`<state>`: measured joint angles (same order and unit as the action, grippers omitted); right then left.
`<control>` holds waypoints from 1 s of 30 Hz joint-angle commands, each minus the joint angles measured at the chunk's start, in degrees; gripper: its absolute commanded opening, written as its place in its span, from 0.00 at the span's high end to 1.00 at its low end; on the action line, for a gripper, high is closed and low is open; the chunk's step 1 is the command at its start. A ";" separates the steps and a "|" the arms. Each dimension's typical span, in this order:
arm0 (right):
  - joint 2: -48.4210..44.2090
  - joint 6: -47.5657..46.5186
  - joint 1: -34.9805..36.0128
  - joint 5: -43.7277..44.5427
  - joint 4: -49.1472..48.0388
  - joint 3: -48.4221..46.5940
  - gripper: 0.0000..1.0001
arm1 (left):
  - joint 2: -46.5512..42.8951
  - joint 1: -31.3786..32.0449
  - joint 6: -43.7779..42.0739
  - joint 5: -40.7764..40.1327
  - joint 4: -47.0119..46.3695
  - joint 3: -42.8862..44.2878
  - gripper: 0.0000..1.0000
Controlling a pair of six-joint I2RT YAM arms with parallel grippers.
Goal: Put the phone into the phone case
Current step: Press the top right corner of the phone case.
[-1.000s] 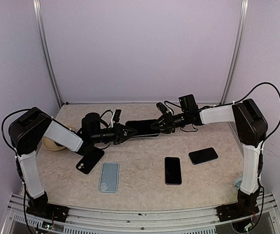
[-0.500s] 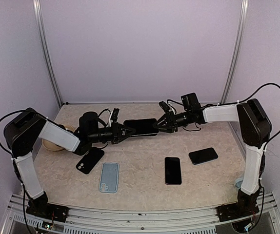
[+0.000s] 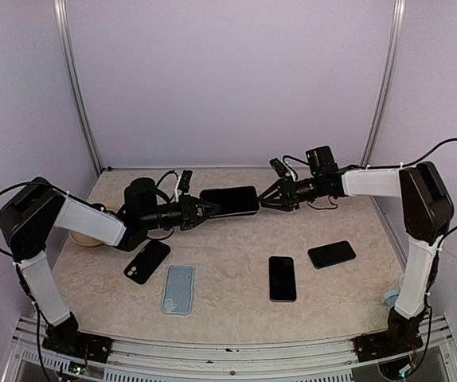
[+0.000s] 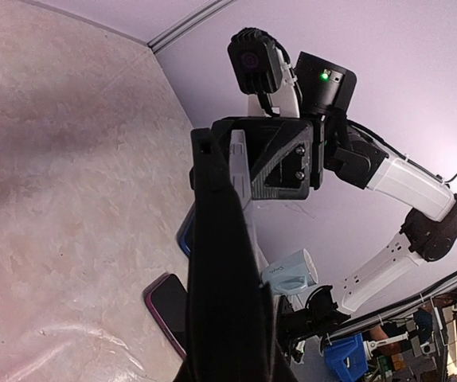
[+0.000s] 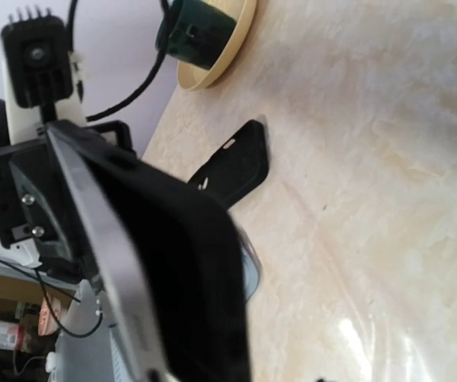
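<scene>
A dark phone sitting in a black phone case (image 3: 230, 200) hangs above the middle of the table. My left gripper (image 3: 206, 209) is shut on its left end. In the left wrist view the cased phone (image 4: 220, 270) runs edge-on up from my jaws. The right wrist view shows its silver rim and black shell (image 5: 173, 263) close up. My right gripper (image 3: 263, 199) stands open just off the phone's right end, its fingers spread in a V and holding nothing. Its fingertips do not show in its own view.
On the table lie a black case (image 3: 146, 262), a light blue case (image 3: 178, 288) and two dark phones (image 3: 282, 278) (image 3: 331, 254). A tan dish with a dark cup (image 3: 93, 231) sits at the left. A pale blue object (image 3: 389, 298) stands at the right arm's base.
My right gripper has opened and drawn back to the right, off the phone's end. The left gripper has carried the cased phone slightly up and toward the back.
</scene>
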<state>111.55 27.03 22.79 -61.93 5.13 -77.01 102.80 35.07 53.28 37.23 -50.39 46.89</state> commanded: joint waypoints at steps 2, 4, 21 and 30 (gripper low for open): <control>-3.28 -1.69 -1.40 -0.01 1.29 1.51 0.55 | -3.21 -0.26 -2.10 1.15 -3.27 0.12 1.00; -3.83 -1.81 -1.66 -1.23 0.49 2.04 0.54 | -3.31 -0.35 -2.14 1.68 -3.31 0.25 1.00; -7.60 1.48 -1.91 -14.54 -11.84 6.74 0.51 | -2.38 0.34 1.13 9.79 -12.46 0.48 1.00; -8.97 12.04 -1.87 -19.36 -26.93 11.20 0.52 | 0.20 0.35 5.24 14.11 -19.75 0.82 1.00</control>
<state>105.16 32.80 21.50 -77.43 -11.79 -67.72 102.17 35.18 56.86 48.01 -61.10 46.87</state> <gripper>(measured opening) 0.486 0.095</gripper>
